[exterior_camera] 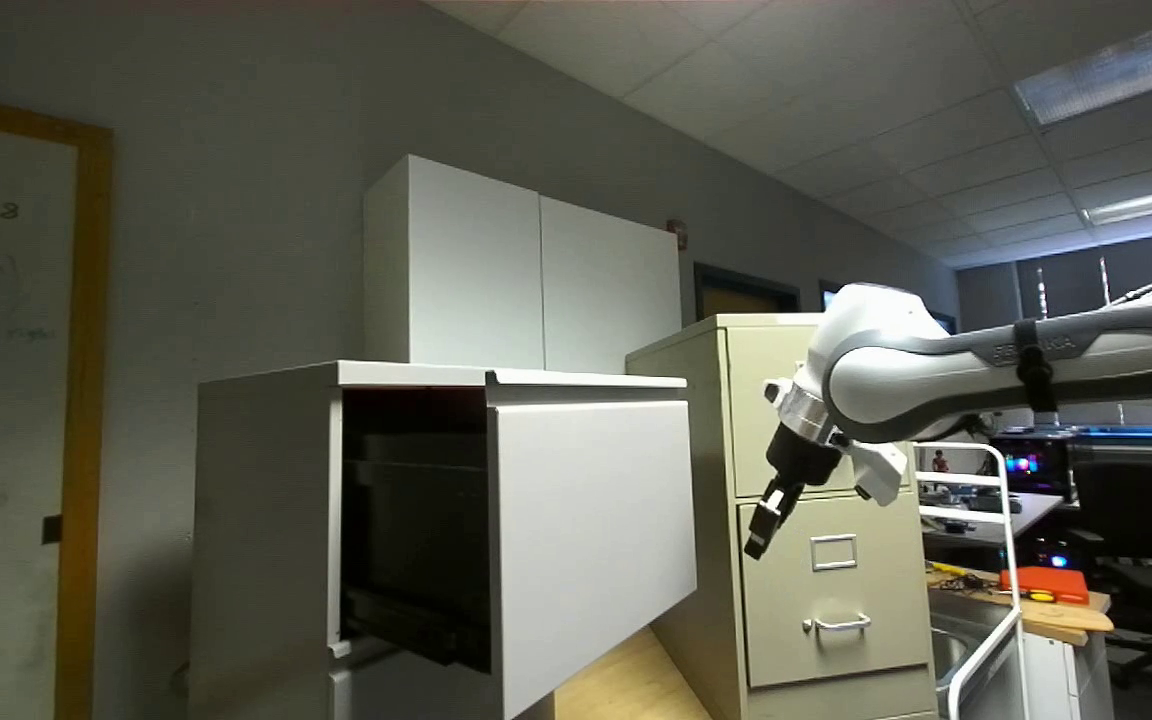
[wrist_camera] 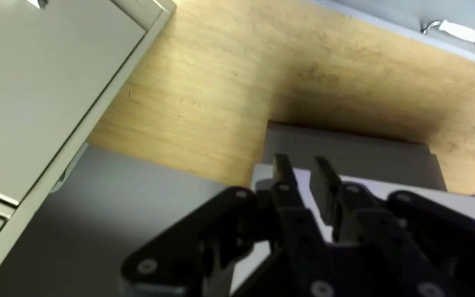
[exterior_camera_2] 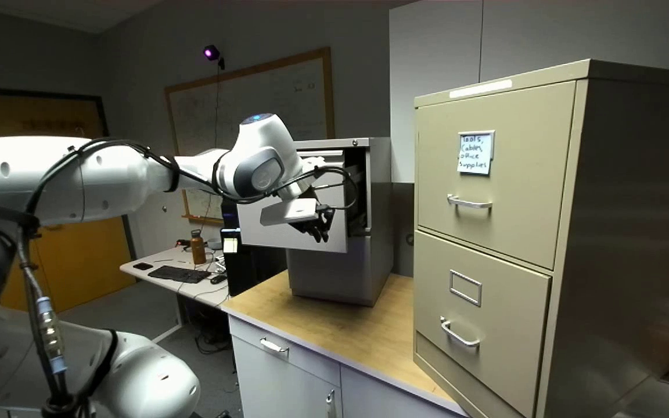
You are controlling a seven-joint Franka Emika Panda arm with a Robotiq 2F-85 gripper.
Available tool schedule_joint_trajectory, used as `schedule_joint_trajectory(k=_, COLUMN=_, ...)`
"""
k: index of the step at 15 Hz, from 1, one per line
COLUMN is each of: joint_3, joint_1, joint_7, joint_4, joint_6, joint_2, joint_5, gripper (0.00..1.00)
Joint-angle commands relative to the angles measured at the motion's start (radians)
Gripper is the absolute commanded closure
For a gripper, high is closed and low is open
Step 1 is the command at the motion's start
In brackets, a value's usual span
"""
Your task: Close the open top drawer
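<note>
Pointing the black gripper [wrist_camera: 302, 165] downward in front of the pale grey cabinet [exterior_camera: 261, 530], from the end of the white robot arm [exterior_camera_2: 102, 180]. Parting the fingers [wrist_camera: 285, 173] by a narrow gap at the tips, plain to see in the wrist view. Hovering near the top drawer [exterior_camera: 591, 540], clearly apart from its front in an exterior view. Finding the top drawer jutting well out from the upper part of the pale grey cabinet, white and flat-fronted, baring its dark interior [exterior_camera: 416, 520] at the side in both exterior views. Finding, directly beneath the pale grey cabinet, a wooden counter [exterior_camera_2: 334, 325]. Meeting next, beside the pale grey cabinet, a beige filing cabinet [exterior_camera_2: 503, 232], upright, bearing high on its front a handwritten label [exterior_camera_2: 475, 152], "Tools, Cables, office supplies". Seeing, above and behind the pale grey cabinet in an exterior view, a white two-door cabinet [exterior_camera: 611, 290]. Looking past the pale grey cabinet, away from the filing cabinet, to a desk [exterior_camera_2: 167, 256] with a keyboard [exterior_camera_2: 179, 273] and a brown bottle [exterior_camera_2: 197, 247], and, farther back, to a wood-framed whiteboard [exterior_camera_2: 253, 110].
</note>
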Motion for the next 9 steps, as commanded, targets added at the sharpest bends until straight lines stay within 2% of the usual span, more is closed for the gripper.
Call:
schedule_joint_trajectory(k=1, joint_3=0.009, joint_1=0.038, joint_7=0.05, joint_4=-0.027, joint_6=0.113, joint_2=-0.053, joint_5=0.064, gripper=0.96)
schedule_joint_trajectory(k=2, joint_3=0.012, joint_1=0.049, joint_7=0.061, joint_4=-0.036, joint_6=0.146, joint_2=-0.059, joint_5=0.08, gripper=0.97)
schedule_joint_trajectory(k=6, joint_3=0.03, joint_1=0.091, joint_7=0.088, joint_4=-0.062, joint_6=0.273, joint_2=-0.062, joint_5=0.122, gripper=0.91)
schedule_joint_trajectory(k=9, joint_3=0.042, joint_1=0.124, joint_7=0.114, joint_4=-0.067, joint_6=0.347, joint_2=-0.045, joint_5=0.145, gripper=0.91)
